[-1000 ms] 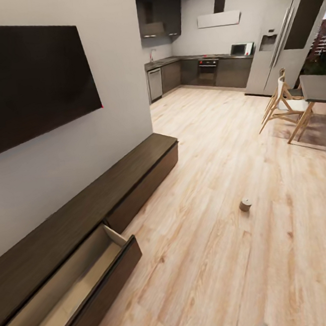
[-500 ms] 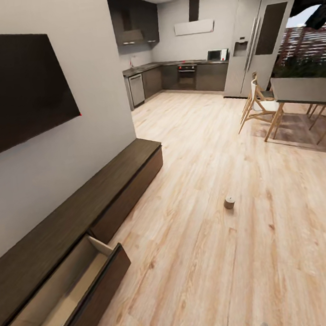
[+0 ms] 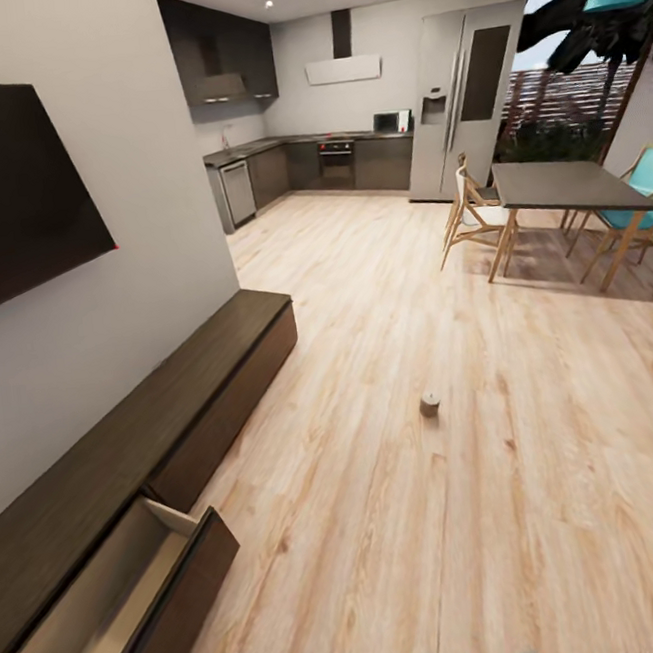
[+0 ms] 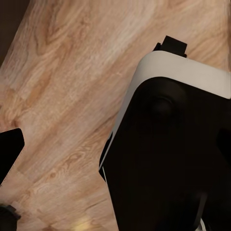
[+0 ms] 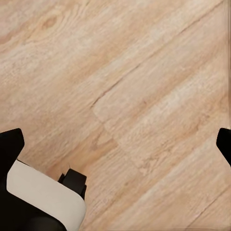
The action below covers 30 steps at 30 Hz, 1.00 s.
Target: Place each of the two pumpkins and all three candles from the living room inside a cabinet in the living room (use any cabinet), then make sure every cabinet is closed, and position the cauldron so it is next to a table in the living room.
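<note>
One small grey-olive cylindrical candle [image 3: 430, 403] stands on the pale wood-plank floor [image 3: 546, 504], well apart from the long dark brown wood-grain cabinet [image 3: 166, 424]. Its near drawer [image 3: 145, 607] stands open, awaiting closure. Gripper states: both open and empty. Most steps appear outstanding.

I can read no text, label, brand or number anywhere I look. Nothing legible stands on any surface before me.
</note>
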{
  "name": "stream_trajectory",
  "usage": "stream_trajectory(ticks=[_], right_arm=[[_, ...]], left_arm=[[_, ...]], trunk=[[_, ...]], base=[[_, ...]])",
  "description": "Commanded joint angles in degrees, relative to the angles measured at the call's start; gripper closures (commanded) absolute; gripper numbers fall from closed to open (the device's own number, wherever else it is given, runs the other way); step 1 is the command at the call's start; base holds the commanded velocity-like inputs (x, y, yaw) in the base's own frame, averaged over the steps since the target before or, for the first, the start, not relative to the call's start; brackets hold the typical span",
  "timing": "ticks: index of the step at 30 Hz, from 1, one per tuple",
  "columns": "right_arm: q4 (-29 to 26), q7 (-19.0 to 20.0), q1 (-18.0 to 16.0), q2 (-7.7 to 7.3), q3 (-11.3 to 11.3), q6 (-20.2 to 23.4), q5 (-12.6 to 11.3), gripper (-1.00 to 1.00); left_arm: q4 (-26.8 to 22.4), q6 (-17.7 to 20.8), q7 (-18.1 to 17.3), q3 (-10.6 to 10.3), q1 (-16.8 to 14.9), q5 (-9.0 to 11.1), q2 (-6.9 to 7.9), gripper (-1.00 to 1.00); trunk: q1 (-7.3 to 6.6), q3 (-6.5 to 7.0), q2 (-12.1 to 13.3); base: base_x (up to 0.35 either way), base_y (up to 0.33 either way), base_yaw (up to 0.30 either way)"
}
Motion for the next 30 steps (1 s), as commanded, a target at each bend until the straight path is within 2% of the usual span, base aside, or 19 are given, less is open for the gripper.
stream_trajectory(ticks=[1, 30], right_arm=[[0.0, 0.0, 0.0, 0.0, 0.0, -0.01, 0.0, -1.0], [-0.02, -0.05, 0.0, 0.09, 0.0, 0.0, 0.02, -1.0]], left_arm=[[0.0, 0.0, 0.0, 0.0, -0.01, 0.0, 0.0, -1.0], [0.0, 0.0, 0.0, 0.0, -0.01, 0.0, 0.0, -1.0]], trunk=[[0.0, 0.07, 0.0], [0.0, 2.05, 0.0]], base=[[0.0, 0.0, -0.23], [0.0, 0.0, -0.23]])
